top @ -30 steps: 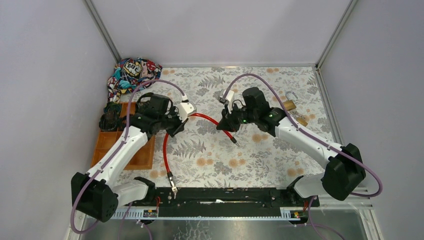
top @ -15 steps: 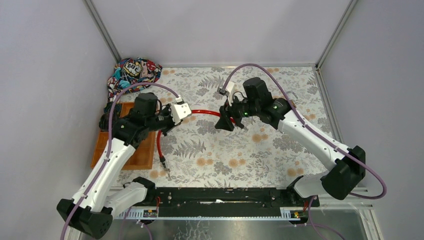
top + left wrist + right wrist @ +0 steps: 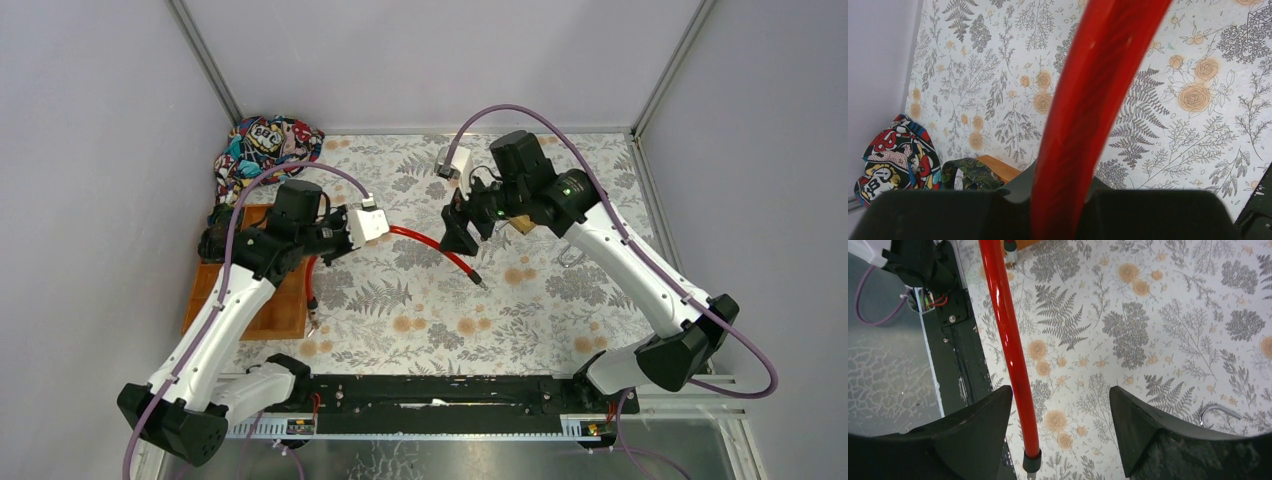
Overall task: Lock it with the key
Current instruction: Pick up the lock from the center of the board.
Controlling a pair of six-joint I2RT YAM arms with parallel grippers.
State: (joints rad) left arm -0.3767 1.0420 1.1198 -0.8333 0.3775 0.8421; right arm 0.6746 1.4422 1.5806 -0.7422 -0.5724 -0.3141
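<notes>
Pale lilac walls (image 3: 430, 60) close me in on three sides, with aluminium posts (image 3: 203, 58) at the far corners. Under me lies a tablecloth (image 3: 560, 320) printed with grey ferns and tan roses.

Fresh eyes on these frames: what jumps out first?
The red cable stands out first. It arcs across the middle of the floral table cover and is pinched in the left gripper. The right gripper hangs open over the cable's free end. Next is the bright cartoon-print cloth, bunched in the far left corner.
</notes>
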